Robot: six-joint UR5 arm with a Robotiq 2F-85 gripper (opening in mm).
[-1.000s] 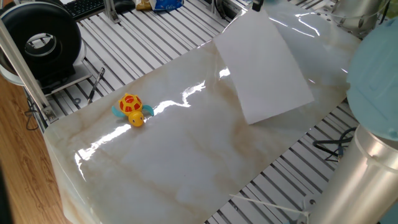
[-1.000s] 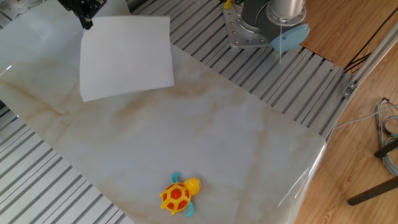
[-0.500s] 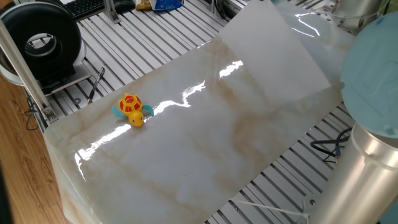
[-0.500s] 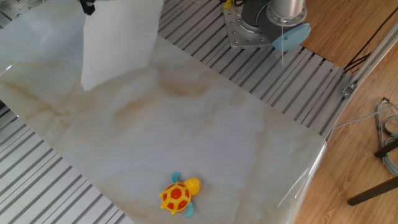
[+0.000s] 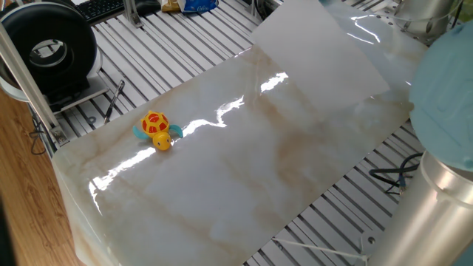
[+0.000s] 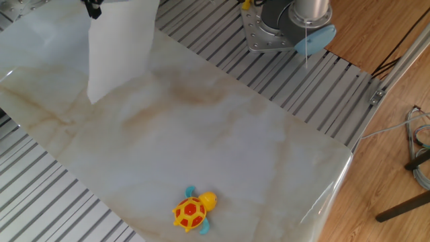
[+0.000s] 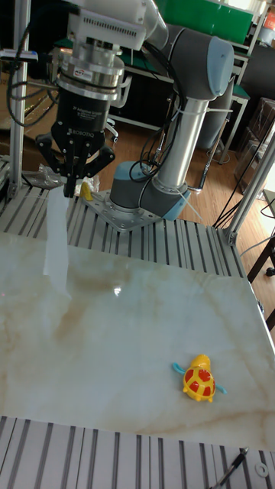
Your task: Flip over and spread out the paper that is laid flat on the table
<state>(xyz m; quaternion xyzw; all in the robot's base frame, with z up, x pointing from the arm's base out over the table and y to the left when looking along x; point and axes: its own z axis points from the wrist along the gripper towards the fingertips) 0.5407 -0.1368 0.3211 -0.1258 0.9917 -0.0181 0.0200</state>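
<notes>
The white paper [image 7: 57,244] hangs nearly upright from one top corner, its lowest corner just above or touching the table [image 7: 137,344] near the far left edge. My gripper [image 7: 72,186] is shut on that top corner. In the other fixed view the paper [image 6: 121,47] droops from the gripper [image 6: 94,7] at the top left, over the cream marble table [image 6: 235,148]. In one fixed view the paper [image 5: 318,52] shows as a raised tilted sheet at the top right above the table [image 5: 222,185], with the gripper out of frame.
A yellow toy turtle [image 7: 200,380] [image 5: 155,131] [image 6: 191,210] sits near the opposite end of the table. The arm's base [image 6: 282,27] stands on the grey slatted frame [image 6: 222,47]. A black round device [image 5: 52,48] and keyboard [image 5: 100,7] lie beyond the table.
The paper went from slanting with its far part on the table to hanging almost fully lifted. The gripper rose with the corner in it. The turtle stayed put.
</notes>
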